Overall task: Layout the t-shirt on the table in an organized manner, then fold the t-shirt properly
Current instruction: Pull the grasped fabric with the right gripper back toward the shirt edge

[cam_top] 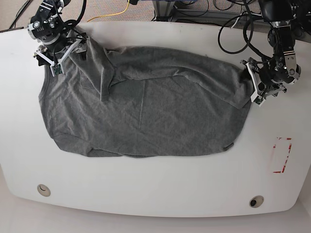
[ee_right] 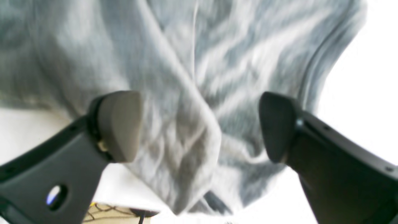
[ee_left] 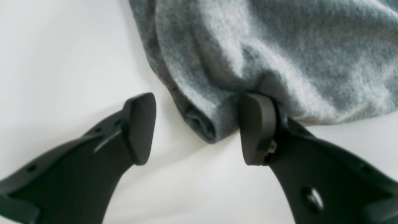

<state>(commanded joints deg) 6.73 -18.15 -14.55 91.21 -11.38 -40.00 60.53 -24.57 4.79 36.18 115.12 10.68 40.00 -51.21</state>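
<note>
Fingers (ee_left: 141, 127) of the left gripper (ee_left: 199, 130) stand spread wide, with a rolled corner of the t-shirt (ee_left: 279, 56) lying in the gap; one pad touches the cloth where it bunches, the other stands clear over the bare white table (ee_left: 62, 62), so nothing is pinched. The right gripper (ee_right: 200, 127) is likewise spread — its two fingers (ee_right: 119, 124) sit on either side of a long diagonal fold of grey fabric, and whether either pad presses the cloth cannot be told through the blur. No brand, label or readable writing shows on the shirt or the grippers. In the base view the t-shirt (cam_top: 146, 111) lies spread across the middle of the table (cam_top: 155, 194), heather-grey and wrinkled, with a flap folded over near its upper left and a ridge running toward the right edge. The right gripper (cam_top: 60, 48) sits at the shirt's upper left corner, the left gripper (cam_top: 252, 82) at its right edge. Two round holes (cam_top: 43, 189) lie near the front edge, a red dashed rectangle mark (cam_top: 282, 155) sits well apart from the cloth, and cables (cam_top: 233, 29) trail behind the table — none across the shirt.
</note>
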